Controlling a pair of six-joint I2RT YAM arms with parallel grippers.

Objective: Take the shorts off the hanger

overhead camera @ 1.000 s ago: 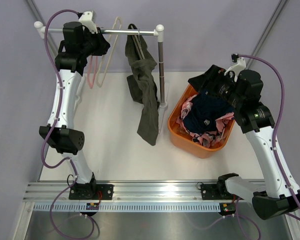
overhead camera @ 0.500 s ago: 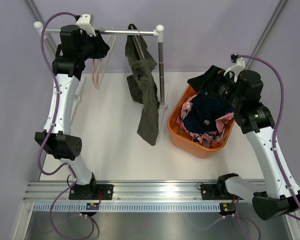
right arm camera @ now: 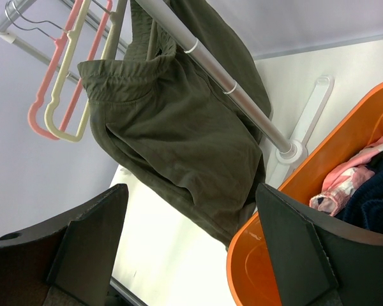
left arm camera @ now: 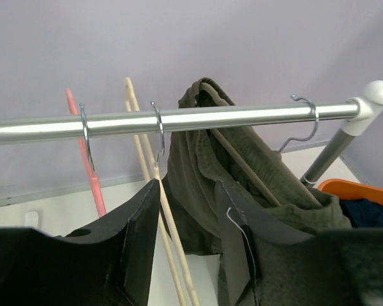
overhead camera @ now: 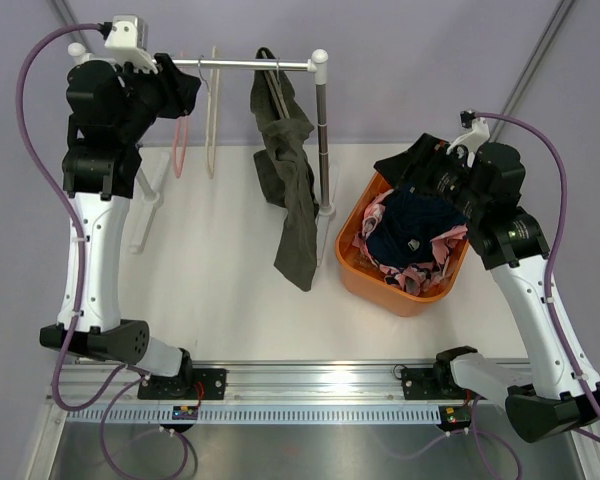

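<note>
The olive green shorts [overhead camera: 292, 190] hang from a hanger on the steel rail [overhead camera: 250, 65], drooping to the table. They also show in the left wrist view [left arm camera: 204, 159] and the right wrist view [right arm camera: 179, 140]. The navy shorts [overhead camera: 408, 228] and the pink blotched shorts [overhead camera: 378, 212] lie in the orange basket [overhead camera: 365, 280]. My left gripper [overhead camera: 182, 92] is open and empty at the rail's left end, left of the olive shorts [left arm camera: 187, 191]. My right gripper [overhead camera: 408, 160] is open and empty above the basket's far rim [right arm camera: 190, 191].
An empty pink hanger [overhead camera: 180, 150] and an empty cream hanger [overhead camera: 212, 130] hang on the rail between my left gripper and the olive shorts. The rack's upright post [overhead camera: 325, 140] stands between the shorts and the basket. Lilac walls close the back.
My left arm has risen and swung left, carrying its gripper toward the rail's left end. The pink and cream hangers have shifted and hang straighter. The right arm has barely moved.
</note>
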